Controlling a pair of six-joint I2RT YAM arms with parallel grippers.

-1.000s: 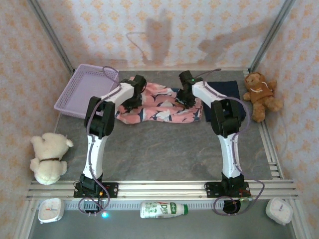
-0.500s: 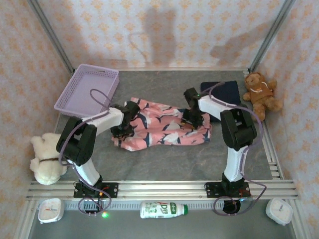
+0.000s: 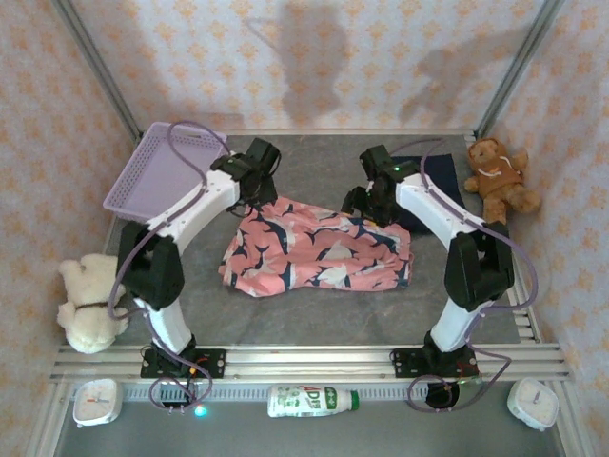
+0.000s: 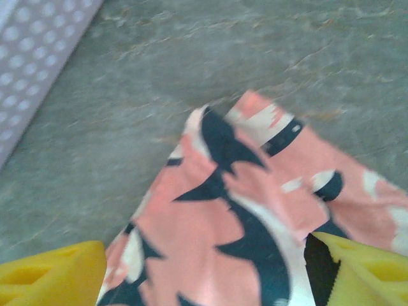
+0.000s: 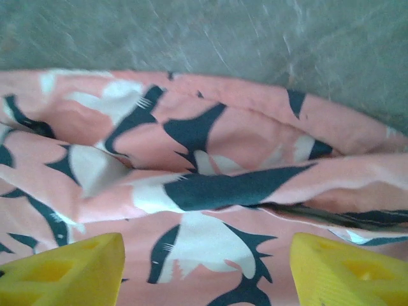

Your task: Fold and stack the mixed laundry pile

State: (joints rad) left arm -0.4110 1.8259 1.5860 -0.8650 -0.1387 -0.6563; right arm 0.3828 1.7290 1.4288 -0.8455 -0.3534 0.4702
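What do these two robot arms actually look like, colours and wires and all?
The left arm and right arm are white tube-like segments joined by bulky black joints, on black bases. A thin purplish cable loops along each. The left end effector's fingers and the right end effector's fingers are bright yellow, wedge-shaped, with hollow slots.

A robot test cell dressed like a home: patterned wallpaper panels held in aluminium framing, a grey stone-look bench, two arms bolted to its near rail.
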